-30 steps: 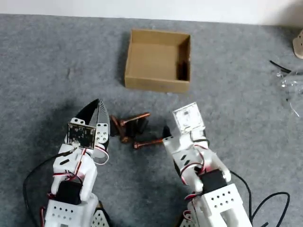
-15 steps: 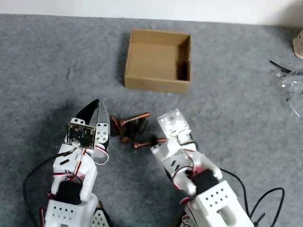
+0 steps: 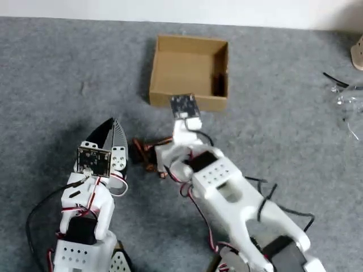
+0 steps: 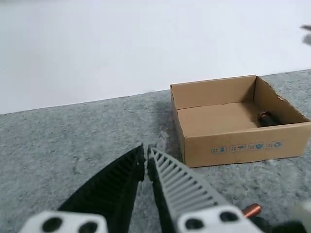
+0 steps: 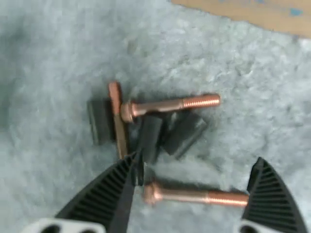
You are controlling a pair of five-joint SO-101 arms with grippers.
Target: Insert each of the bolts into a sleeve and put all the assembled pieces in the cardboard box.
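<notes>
The right arm [image 3: 227, 187] has just swung in. A second ago it hung back from the cardboard box [image 4: 194, 145], off to one end of the parts pile with its tip at the end of a bolt. Now it stretches right over the pile, wrist camera almost up against the box's front wall.

The right gripper [image 5: 197, 165] is spread wide over the loose parts, and the first bolt [image 5: 194, 196] lies across the gap between its jaws, not gripped yet. A bit closer to the box there's a second bolt [image 5: 170, 106], a third bolt [image 5: 118, 121] crossing by its head, and the dark sleeves [image 5: 150, 131] bunched around them. None of the bolts looks seated in a sleeve, though with all the overlap I can't be sure.

The left gripper [image 4: 146, 151] has barely budged. It sits beside the pile, pointing toward the box, jaws pinched almost together with nothing in them.

The box stands on the grey carpet [image 3: 283, 141] just past the pile. A dark piece [image 4: 265, 118] with a coppery end already lies in one corner, likely a finished one.

My read is that this is the line-up for picking that first bolt, so the job's still early. One jaw tip is right by a sleeve's end, so closing could nudge it.
</notes>
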